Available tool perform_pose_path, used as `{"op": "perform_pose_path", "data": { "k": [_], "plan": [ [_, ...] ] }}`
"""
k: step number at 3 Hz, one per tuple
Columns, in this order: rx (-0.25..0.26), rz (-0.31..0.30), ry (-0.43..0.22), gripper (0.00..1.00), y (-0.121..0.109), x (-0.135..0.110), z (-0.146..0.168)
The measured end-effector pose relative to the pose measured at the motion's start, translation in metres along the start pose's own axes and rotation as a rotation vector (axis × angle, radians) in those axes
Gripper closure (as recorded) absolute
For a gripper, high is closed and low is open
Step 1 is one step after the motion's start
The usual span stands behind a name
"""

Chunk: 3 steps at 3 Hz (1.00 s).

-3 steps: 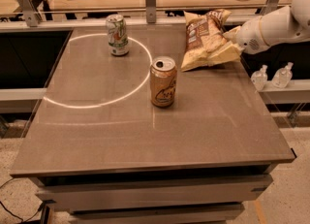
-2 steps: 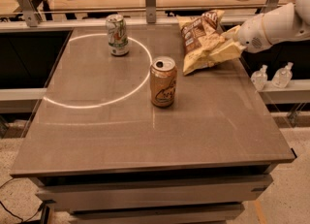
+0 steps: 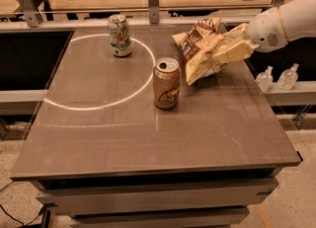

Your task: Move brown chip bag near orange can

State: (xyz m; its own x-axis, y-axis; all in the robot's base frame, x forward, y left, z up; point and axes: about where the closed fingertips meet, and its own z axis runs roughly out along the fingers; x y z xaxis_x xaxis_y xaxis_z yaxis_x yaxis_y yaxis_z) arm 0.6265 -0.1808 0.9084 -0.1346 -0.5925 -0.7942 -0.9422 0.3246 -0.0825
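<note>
Holds the crinkled pale-yellow, brown-panelled chip bag (image 3: 205, 49) clamped in the pale two-finger gripper (image 3: 240, 48), just right of the orange-tan metal soda can (image 3: 166, 84), long axis slanting down toward it.

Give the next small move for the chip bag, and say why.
Probably lower the brown chip bag straight down and release. The gripper, at the right edge of the table, holds it tilted, its lower corner just right of the orange can, so it looks near enough already. Going further left risks knocking the can.
</note>
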Motion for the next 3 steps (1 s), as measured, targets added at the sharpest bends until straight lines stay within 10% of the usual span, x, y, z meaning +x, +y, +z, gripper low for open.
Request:
{"op": "perform_pose_path", "data": {
  "k": [2,3],
  "plan": [
    [-0.150,0.078,-0.052,1.00,0.074,-0.021,-0.011],
    [-0.153,0.078,-0.053,0.84,0.073,-0.021,-0.008]
  ]
}}
